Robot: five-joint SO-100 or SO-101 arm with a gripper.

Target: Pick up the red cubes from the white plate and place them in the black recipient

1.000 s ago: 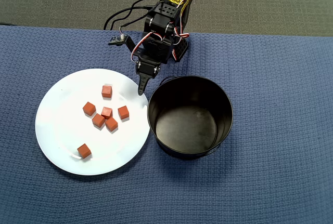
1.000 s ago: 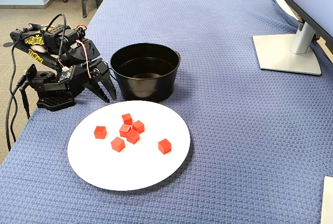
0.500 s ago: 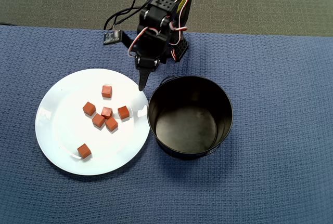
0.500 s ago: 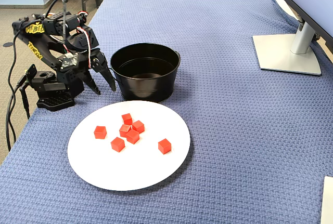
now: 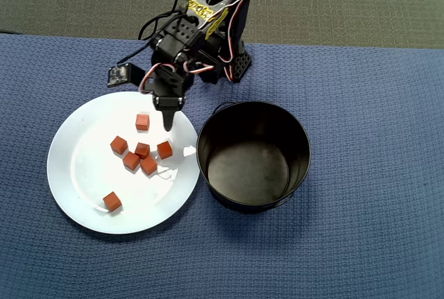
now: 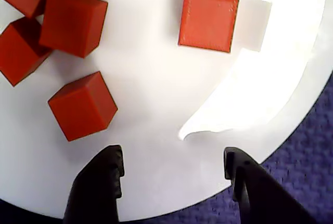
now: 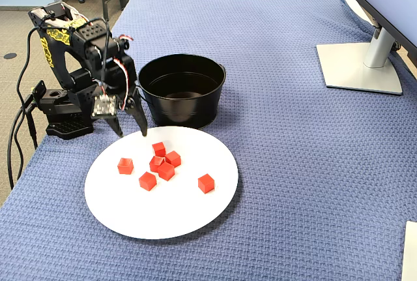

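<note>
Several small orange-red cubes (image 5: 142, 150) lie on the white plate (image 5: 83, 167), most in a loose cluster, one alone by the near rim (image 5: 112, 201) and one toward the arm (image 5: 142, 121). The black tin (image 5: 248, 171) stands empty just right of the plate. My gripper (image 5: 168, 122) hovers over the plate's rim on the arm side, open and empty. In the wrist view the gripper (image 6: 174, 164) has bare plate (image 6: 156, 104) between its jaws; one cube (image 6: 83, 104) lies ahead left, another (image 6: 208, 20) further ahead. The fixed view shows the gripper (image 7: 132, 131) low, beside the tin (image 7: 182, 108).
A blue woven cloth (image 5: 361, 229) covers the table. The arm's base (image 7: 65, 124) sits at the table's left edge in the fixed view. A monitor stand (image 7: 358, 66) is at the far right there, and a white object (image 7: 410, 248) at the lower right corner.
</note>
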